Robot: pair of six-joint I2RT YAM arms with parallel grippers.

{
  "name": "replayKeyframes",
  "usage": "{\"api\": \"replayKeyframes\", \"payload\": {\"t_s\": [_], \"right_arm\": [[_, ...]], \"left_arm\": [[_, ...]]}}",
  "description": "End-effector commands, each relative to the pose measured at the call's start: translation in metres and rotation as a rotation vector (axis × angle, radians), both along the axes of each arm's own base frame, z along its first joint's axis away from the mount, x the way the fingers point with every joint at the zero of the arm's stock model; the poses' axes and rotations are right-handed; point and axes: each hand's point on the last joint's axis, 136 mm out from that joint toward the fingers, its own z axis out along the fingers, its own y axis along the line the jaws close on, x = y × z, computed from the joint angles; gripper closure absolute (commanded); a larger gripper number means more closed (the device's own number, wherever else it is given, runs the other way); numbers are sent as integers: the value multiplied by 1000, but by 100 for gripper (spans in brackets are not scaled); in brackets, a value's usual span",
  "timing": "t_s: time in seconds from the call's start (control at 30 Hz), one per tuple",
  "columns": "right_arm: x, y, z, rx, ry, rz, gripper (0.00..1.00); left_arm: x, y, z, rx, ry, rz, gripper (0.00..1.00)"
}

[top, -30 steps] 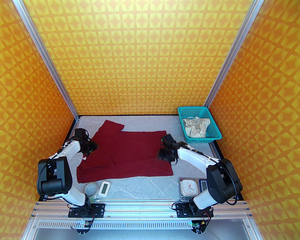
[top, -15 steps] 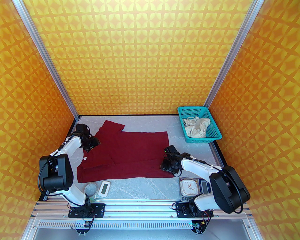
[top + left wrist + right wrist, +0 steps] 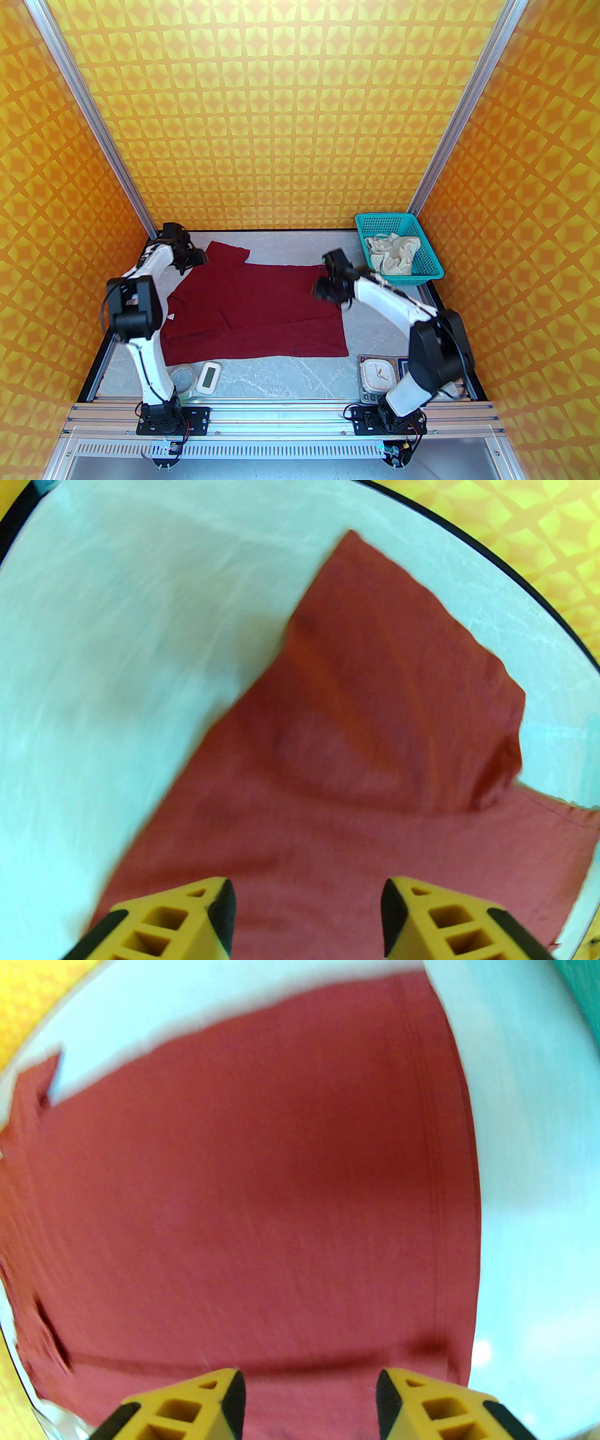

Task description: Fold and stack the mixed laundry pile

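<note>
Shirt (image 3: 262,304) lies flat | you've swung left gripper (image 3: 307,904), right gripper (image 3: 309,1393), both spread empty, toward table (image 3: 290,375) far edge | fold next

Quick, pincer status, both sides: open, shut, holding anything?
Left pincer: open, holding nothing, over the shirt sleeve.
Right pincer: open, holding nothing, over the shirt body.

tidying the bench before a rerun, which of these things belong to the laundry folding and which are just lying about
Part of the job:
- dark red shirt, spread on the table
- cream shorts, crumpled in the teal basket

Just lying about, near edge:
- white clock
- white digital timer
- round clear item, too small to identify
</note>
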Motion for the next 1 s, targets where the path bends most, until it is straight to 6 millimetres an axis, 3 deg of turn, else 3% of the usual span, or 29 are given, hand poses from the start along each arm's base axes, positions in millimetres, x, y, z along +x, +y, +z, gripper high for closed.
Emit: {"api": "replayKeyframes", "payload": {"t_s": [0.0, 0.17, 0.43, 0.7, 0.97], "right_arm": [[38, -8, -8, -2, -47, 33, 48], [78, -18, -19, -58, -73, 48, 46], [115, -42, -45, -182, -34, 29, 47], [136, -67, -66, -309, 35, -13, 46], [150, -66, -92, -219, 90, -25, 48]], "left_arm": [[20, -5, -10, 49, 1, -112, 39], [43, -3, -33, 83, 10, -175, 35], [68, -1, -44, 107, -1, -212, 31], [73, -18, -50, 102, -14, -269, 31], [76, -30, -60, 45, -19, -282, 34]]}}
